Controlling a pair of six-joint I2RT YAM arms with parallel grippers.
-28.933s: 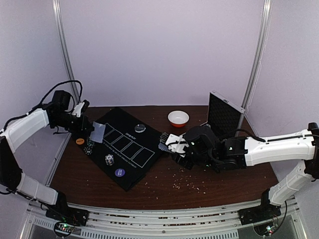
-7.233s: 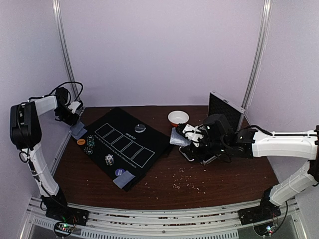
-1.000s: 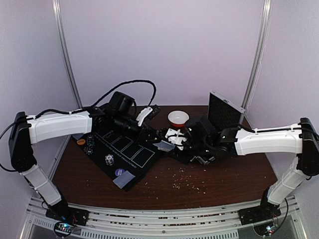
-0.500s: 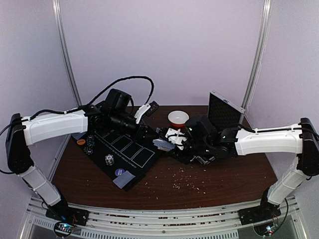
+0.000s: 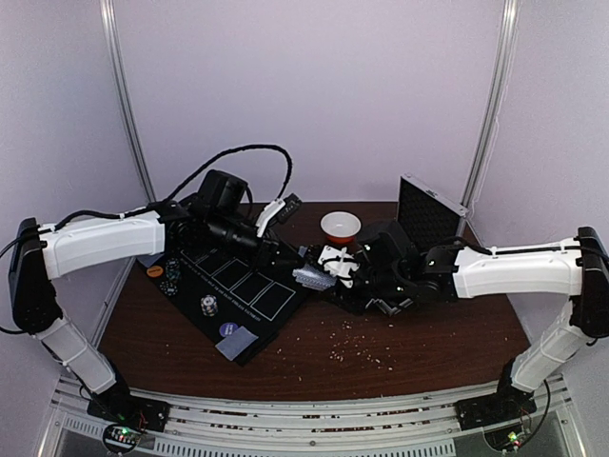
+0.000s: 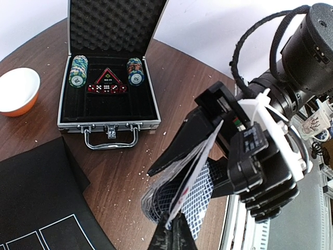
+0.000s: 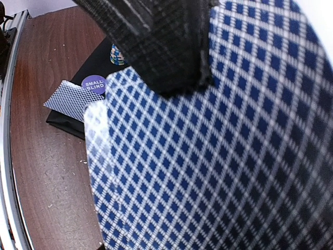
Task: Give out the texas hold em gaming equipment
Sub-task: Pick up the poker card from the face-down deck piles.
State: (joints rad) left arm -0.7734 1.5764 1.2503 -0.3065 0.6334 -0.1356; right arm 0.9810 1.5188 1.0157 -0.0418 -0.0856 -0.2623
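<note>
Brown bench [image 5: 314, 360], centre: right gripper [image 5: 324, 272] clamps fanned deck of blue-lattice cards [image 7: 208, 156], left gripper [image 6: 169, 232] pinches one card [image 6: 196, 169]; purple disc [image 7: 94, 84] reads "SMALL BLIND" toward near-left corner.

walls [image 5: 314, 95]: plain pale lilac, behind and on both sides | metal posts [image 5: 122, 105]: two uprights, one at each far corner | surface [image 5: 428, 343]: dark brown wood, pale crumbs [image 5: 366, 355] scattered toward near edge | metal rails [image 5: 304, 419]: along near edge | light: soft, even
</note>
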